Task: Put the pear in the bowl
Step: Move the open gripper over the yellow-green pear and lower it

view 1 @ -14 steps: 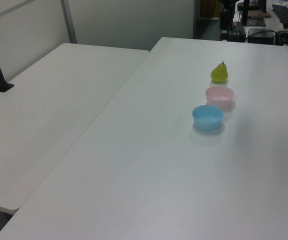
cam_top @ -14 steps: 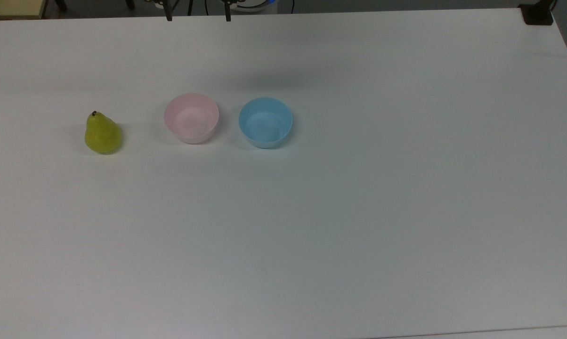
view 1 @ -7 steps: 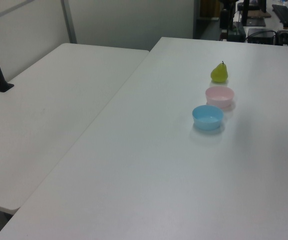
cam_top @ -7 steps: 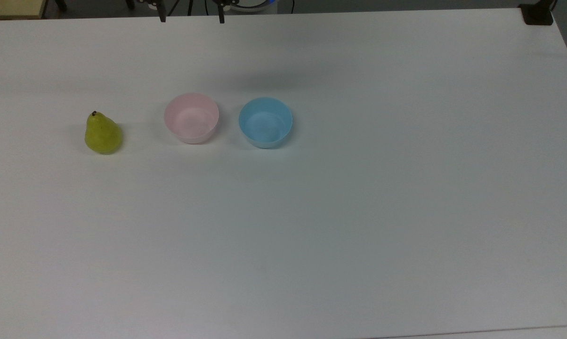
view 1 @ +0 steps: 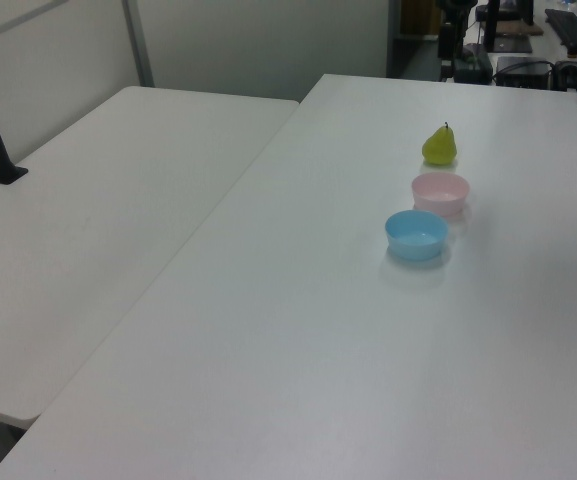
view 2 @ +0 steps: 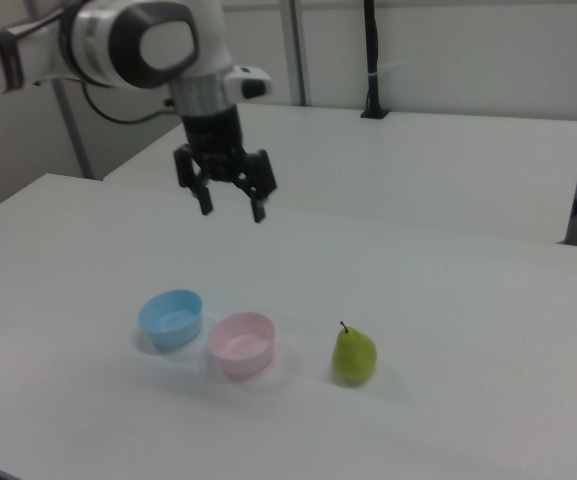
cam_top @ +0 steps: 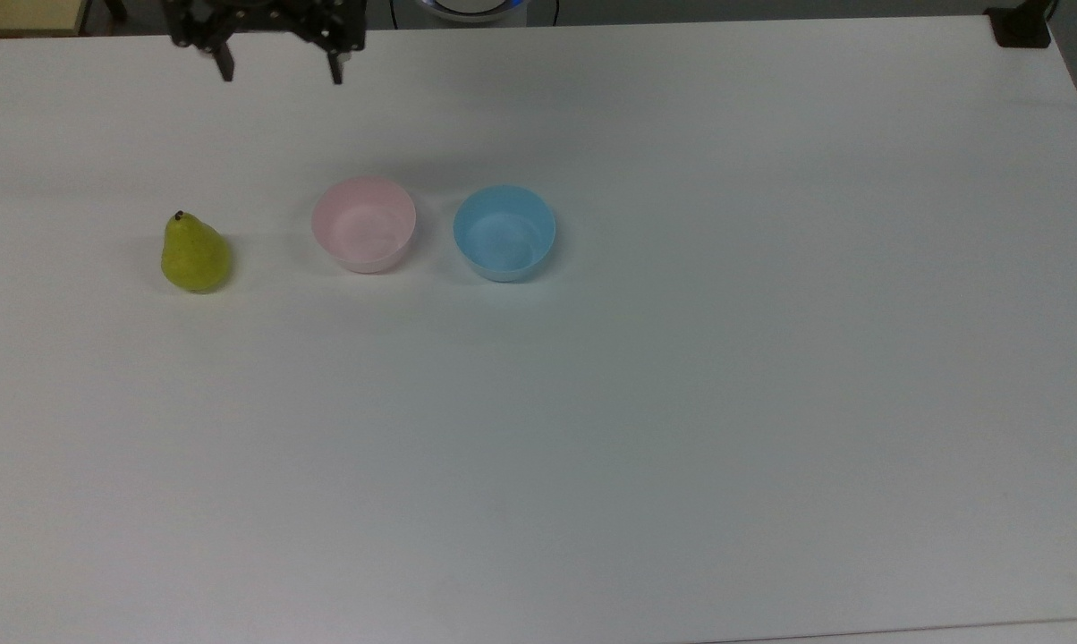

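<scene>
A white table fills the scene. Above it the gripper hangs with fingers spread wide, holding nothing. The pear stands upright, apparently well apart from the gripper, beside the pink bowl; a light blue bowl sits just beyond.

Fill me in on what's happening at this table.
A robot arm's gripper hangs in the air above the white table, fingers spread and holding nothing. On the table, a pear stands upright beside a pink bowl, with a blue bowl on the pink bowl's other side. Both bowls are empty; the pear is untouched.
</scene>
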You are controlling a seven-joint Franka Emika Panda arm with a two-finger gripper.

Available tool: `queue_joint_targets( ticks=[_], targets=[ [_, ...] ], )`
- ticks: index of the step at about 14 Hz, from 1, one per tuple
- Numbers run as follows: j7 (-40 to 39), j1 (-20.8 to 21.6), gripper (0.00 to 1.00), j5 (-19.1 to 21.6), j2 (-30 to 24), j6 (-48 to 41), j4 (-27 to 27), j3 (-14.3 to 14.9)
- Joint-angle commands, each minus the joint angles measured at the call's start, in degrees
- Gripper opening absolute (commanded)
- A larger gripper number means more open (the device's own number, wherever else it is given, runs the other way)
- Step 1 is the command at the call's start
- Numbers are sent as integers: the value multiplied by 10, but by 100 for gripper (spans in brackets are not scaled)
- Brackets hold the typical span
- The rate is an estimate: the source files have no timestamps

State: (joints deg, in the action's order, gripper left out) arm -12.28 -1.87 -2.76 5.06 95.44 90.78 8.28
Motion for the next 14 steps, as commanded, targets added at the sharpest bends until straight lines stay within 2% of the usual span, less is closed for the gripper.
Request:
queue_joint_targets(
  ticks=[1, 7, 14],
  targets=[
    [-49, -37, 100, -8, 30, 40, 3, 1],
    [-135, -92, 100, -8, 68, 130, 43, 1],
    [-144, -119, 100, -11, 169, 229, 48, 2]
  ],
)
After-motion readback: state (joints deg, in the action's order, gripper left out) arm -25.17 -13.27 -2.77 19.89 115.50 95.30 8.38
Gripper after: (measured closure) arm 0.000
